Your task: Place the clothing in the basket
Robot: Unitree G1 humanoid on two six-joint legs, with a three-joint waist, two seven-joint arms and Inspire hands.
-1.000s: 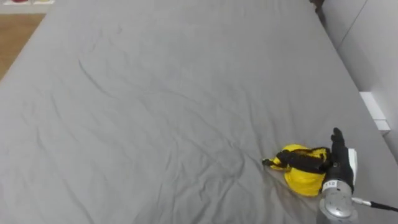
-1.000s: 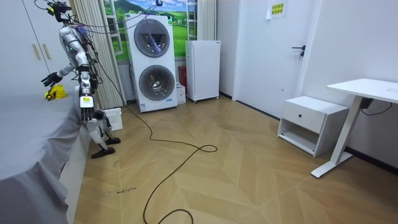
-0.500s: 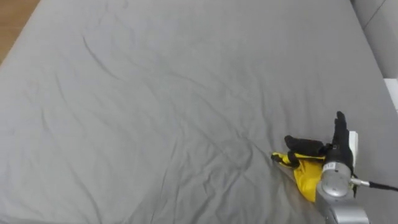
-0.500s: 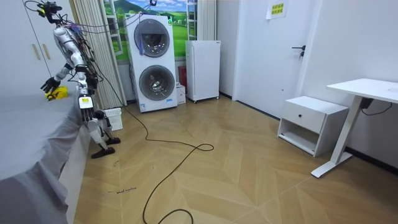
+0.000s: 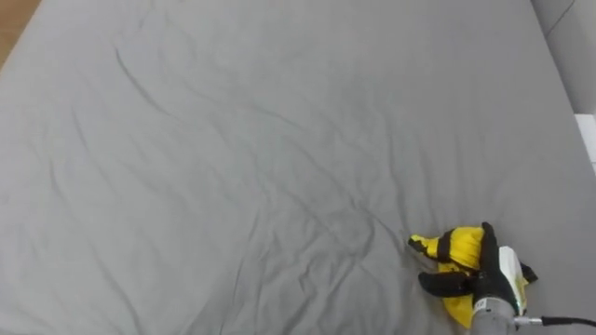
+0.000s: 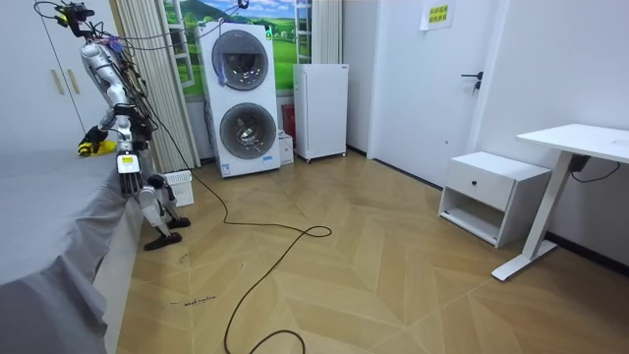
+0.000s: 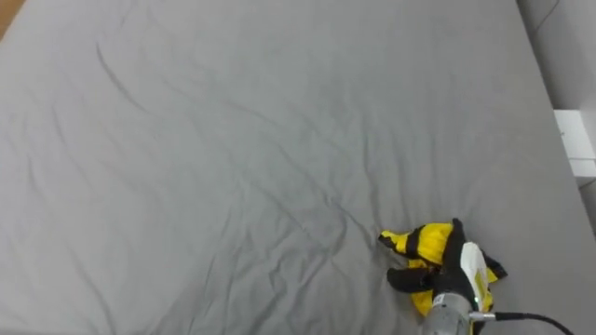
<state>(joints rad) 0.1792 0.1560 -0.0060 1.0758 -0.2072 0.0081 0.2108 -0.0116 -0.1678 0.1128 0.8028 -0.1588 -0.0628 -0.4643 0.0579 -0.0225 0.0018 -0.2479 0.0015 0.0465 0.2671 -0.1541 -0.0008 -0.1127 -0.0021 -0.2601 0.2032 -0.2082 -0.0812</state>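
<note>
A crumpled yellow garment [image 5: 461, 245] lies on the grey bed sheet [image 5: 233, 158] near the bed's lower right corner. My right hand [image 5: 486, 272] comes in from the lower right and is open over it, dark fingers and thumb spread on the cloth. The right eye view has the same garment [image 7: 424, 240] under the same hand [image 7: 456, 262]. In the room view I stand at the bed's edge at the room view's left, reaching down onto the yellow garment [image 6: 90, 147] on the bed. My left hand [image 6: 128, 165] hangs at my side.
The wide grey bed [image 6: 49, 216] stretches before me, its sheet wrinkled. A white surface [image 5: 587, 140] borders the bed on the right. Behind me stand stacked washing machines [image 6: 241, 98], a small white fridge [image 6: 320, 110], a nightstand [image 6: 491, 195] and a desk [image 6: 575, 143].
My right hand has come down onto the yellow garment, its fingers not yet closed. In the room view my arm has pulled in close to my body. The eye view has shifted.
</note>
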